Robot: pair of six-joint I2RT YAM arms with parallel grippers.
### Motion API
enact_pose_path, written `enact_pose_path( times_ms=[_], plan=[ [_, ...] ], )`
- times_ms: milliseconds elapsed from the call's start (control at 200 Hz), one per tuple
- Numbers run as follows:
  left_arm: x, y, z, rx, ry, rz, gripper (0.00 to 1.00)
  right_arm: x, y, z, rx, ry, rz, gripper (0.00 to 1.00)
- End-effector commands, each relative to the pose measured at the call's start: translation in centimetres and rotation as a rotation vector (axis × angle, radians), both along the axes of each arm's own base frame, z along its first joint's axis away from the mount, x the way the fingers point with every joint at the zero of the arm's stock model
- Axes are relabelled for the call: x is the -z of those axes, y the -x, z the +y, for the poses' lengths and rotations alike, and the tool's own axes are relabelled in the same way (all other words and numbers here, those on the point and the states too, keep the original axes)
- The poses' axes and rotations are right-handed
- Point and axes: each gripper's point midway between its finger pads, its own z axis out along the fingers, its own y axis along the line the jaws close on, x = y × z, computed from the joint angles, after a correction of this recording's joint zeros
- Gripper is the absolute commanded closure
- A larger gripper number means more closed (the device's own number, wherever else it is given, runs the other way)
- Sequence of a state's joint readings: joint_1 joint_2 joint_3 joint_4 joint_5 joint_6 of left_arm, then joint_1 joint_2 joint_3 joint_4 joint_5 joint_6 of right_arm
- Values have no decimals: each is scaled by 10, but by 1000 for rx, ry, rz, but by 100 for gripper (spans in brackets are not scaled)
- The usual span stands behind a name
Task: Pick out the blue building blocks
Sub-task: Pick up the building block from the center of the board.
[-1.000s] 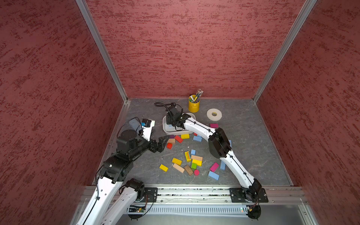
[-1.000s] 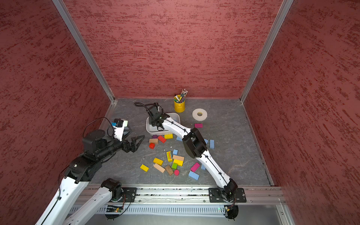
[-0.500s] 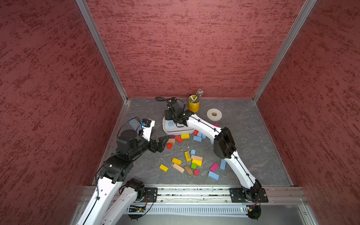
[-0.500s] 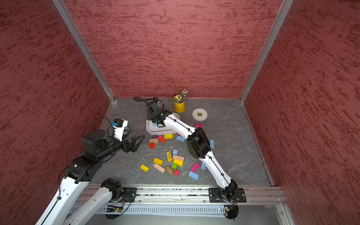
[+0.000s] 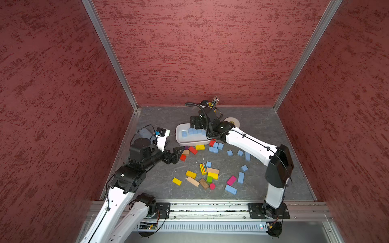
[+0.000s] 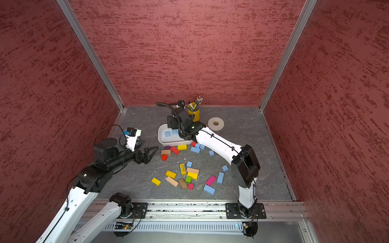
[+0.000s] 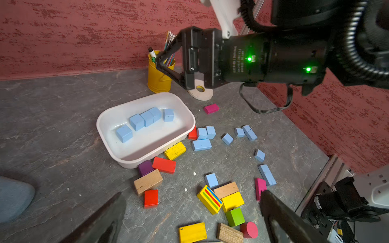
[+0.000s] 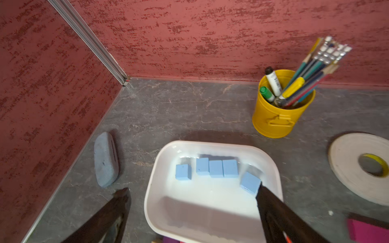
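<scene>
With right gripper [image 8: 191, 189] spread wide, holding nothing, above white tray [image 8: 210, 144], lift straight up, clear of blue block [image 8: 250, 185] at nine o'clock end.

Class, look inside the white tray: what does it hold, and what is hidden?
Five blue blocks lie in the white tray, three touching in a row. In both top views the right arm covers one end.
</scene>
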State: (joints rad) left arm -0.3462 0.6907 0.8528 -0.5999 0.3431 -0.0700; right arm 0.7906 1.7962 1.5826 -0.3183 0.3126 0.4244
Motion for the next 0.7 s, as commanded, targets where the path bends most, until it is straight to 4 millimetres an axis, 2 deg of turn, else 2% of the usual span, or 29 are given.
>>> enact_pose_path(
  times_ms=[0, 110, 195, 286, 311, 336, 696],
  plan=[
    [-4, -1, -12, 54, 5, -11, 0, -14, 9, -29, 55, 23, -66, 2],
    [-4, -5, -25, 68, 10, 19, 0, 2, 24, -59, 88, 67, -51, 1],
    [0, -6, -43, 95, -6, 44, 0, 16, 36, -81, 113, 87, -27, 1],
    [6, -4, -68, 137, -55, 60, 0, 31, 47, -104, 146, 92, 3, 1],
    [8, -3, -76, 147, -72, 64, 0, 42, 49, -109, 157, 104, 22, 1],
    [10, -2, -84, 163, -88, 68, 0, 37, 54, -117, 167, 86, 15, 1],
    [36, -9, -185, 199, -203, 151, 0, 82, 81, -203, 357, 61, 125, 1]
  ],
)
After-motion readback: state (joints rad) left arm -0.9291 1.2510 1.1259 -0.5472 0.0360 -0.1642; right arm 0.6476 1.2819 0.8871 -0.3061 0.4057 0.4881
